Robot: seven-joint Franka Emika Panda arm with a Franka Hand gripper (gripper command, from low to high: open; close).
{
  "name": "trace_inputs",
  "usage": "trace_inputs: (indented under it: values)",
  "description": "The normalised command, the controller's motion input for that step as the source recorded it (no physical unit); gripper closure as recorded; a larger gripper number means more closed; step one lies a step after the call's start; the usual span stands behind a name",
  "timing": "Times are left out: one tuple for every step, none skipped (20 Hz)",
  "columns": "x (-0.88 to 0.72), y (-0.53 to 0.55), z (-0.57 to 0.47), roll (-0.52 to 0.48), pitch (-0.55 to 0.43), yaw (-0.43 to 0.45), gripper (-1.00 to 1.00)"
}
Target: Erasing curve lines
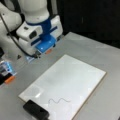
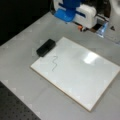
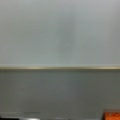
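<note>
Hovering above the grey table (image 1: 82, 45) beyond the white board's (image 1: 75, 75) far edge: gripper (image 1: 43, 52), well apart from the curve lines (image 1: 58, 100). Cannot tell how far open, nor any hold. Curve lines unerased at the board's opposite end, near a black eraser (image 2: 45, 47).

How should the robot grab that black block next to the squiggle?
Probably from straight above, pinching the black block across its narrow width, near the middle. It lies flat on the grey table, long and slim, along the white board's short edge, so its long sides look reachable. The tool hovers beyond the board's far edge; the curve lines are unerased.
</note>
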Motion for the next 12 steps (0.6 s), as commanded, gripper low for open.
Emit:
trace_inputs:
  values:
    - [0.27,-0.21,0.04,-0.043,0.064,0.151,-1.00]
    - [0.25,-0.18,0.06,-0.067,0.062,0.175,-1.00]
    - [0.24,-0.19,0.05,-0.098,0.055,0.180,-1.00]
    - [0.22,-0.21,0.03,-0.125,0.051,0.179,-1.00]
    - [0.22,-0.26,0.01,-0.148,0.056,0.186,-1.00]
    - [0.21,-0.31,-0.01,-0.185,0.055,0.194,-1.00]
    - [0.20,-0.36,-0.03,-0.202,0.060,0.200,-1.00]
    - [0.19,-0.40,-0.06,-0.212,0.061,0.202,-1.00]
    - [0.18,-0.42,-0.07,-0.203,0.064,0.198,-1.00]
    - [0.17,-0.42,-0.07,-0.211,0.070,0.197,-1.00]
    - [0.17,-0.42,-0.07,-0.205,0.078,0.198,-1.00]
    - [0.16,-0.40,-0.06,-0.186,0.080,0.195,-1.00]
